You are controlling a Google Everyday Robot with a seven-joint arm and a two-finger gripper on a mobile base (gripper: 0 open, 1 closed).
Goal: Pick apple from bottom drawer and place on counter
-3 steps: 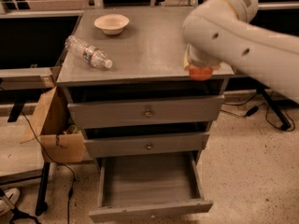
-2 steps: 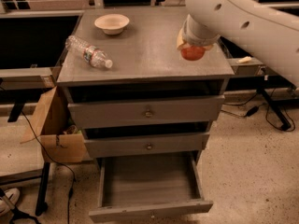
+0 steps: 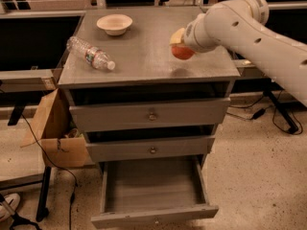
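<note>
- The gripper (image 3: 179, 44) hangs over the right part of the desk (image 3: 144, 56), at about 3 o'clock from the middle of the top.
- The jaws are closed on the apple (image 3: 183, 52); most of the gripper is hidden behind the end of the arm (image 3: 249, 28), and only a pale part shows above the fruit.
- The apple is orange-red and is held just above the desk, not touching it. A small shadow (image 3: 179, 72) lies on the top directly under it.
- The white arm comes in from about 3 o'clock, from the right edge of the view, and slopes up toward the gripper.
- A beige bowl (image 3: 114, 24) stands upright on the desk at about 11 o'clock, well apart from the apple.
- A clear bottle (image 3: 90, 53) lies on its side at about 9 o'clock, near the left edge, with its cap pointing to about 4 o'clock.
- The bottom drawer (image 3: 153, 186) is pulled out toward 6 o'clock.
- The two upper drawers (image 3: 151, 115) are above it, each with a round knob on the front.
- A cardboard box (image 3: 53, 133) stands on the floor just beside the cabinet, at 9 o'clock.
</note>
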